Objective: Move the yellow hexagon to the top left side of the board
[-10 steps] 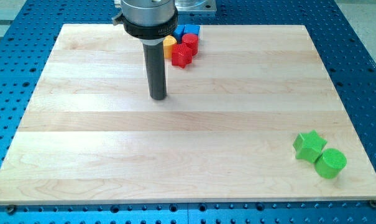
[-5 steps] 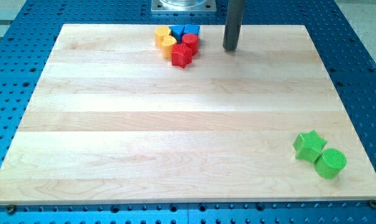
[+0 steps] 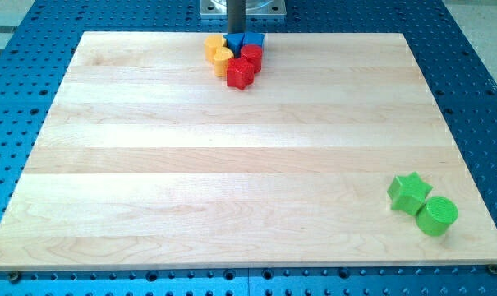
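The yellow hexagon (image 3: pixel 214 43) sits at the top middle of the wooden board (image 3: pixel 149 164), at the left end of a tight cluster. A second yellow block (image 3: pixel 223 60) touches it from below. My tip (image 3: pixel 236 35) comes down at the board's top edge, just right of the yellow hexagon. It stands right behind a blue block (image 3: pixel 234 43), and its very end is partly hidden by that block.
The cluster also holds another blue block (image 3: pixel 255 39), a red cylinder (image 3: pixel 251 55) and a red star (image 3: pixel 241 75). A green star (image 3: pixel 409 191) and a green cylinder (image 3: pixel 437 216) lie at the bottom right. Blue perforated table surrounds the board.
My tip moved from the board's upper middle to the right of the cluster, then back left to the top edge behind the blue block. The blocks have not visibly moved.
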Controlling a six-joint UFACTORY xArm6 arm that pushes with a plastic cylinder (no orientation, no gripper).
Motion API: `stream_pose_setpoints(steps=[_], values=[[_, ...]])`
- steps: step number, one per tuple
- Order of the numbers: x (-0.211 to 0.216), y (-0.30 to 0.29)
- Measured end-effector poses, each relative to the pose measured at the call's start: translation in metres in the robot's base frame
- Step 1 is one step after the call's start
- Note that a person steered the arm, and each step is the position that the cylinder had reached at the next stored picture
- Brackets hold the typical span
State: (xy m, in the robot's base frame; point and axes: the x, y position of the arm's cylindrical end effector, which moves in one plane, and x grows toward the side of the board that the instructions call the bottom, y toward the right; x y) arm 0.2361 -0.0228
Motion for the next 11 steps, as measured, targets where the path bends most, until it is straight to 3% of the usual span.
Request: stream_pose_setpoints(steps=[1,2,3,6,7,9,10,11], values=[[0.033,0.003],[0.021,-0.019],[0.013,-0.004],[-0.006,-0.115],[0.009,-0.098],[-0.010,-0.147],[0.024,-0.105],[0.047,-0.126]])
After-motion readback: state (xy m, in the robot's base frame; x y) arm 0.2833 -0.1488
